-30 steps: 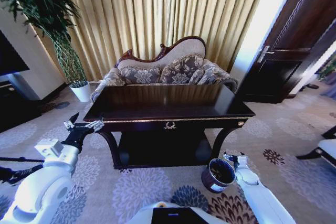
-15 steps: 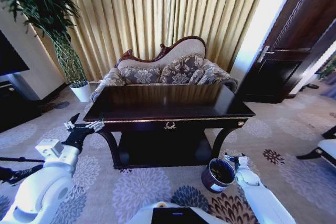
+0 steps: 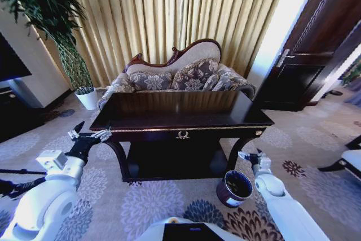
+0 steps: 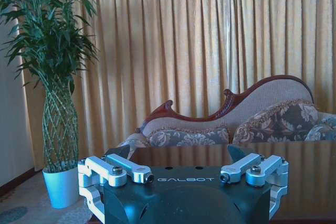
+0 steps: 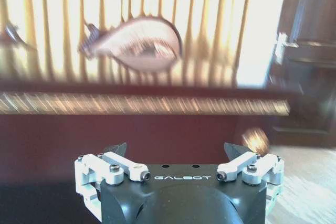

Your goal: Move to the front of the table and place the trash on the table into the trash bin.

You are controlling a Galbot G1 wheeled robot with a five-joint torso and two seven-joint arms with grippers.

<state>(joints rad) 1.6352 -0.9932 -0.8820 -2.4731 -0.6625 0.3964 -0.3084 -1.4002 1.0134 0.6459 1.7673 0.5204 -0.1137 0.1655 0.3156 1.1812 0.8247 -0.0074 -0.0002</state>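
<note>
The dark glossy table (image 3: 186, 111) with gold edge trim and a lower shelf (image 3: 175, 165) stands on the floral carpet (image 3: 141, 201), where the round dark trash bin (image 3: 234, 188) sits near its front right leg.

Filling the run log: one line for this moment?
left gripper: open, beside dark glossy wooden table | right gripper: open, above round dark bin
</note>
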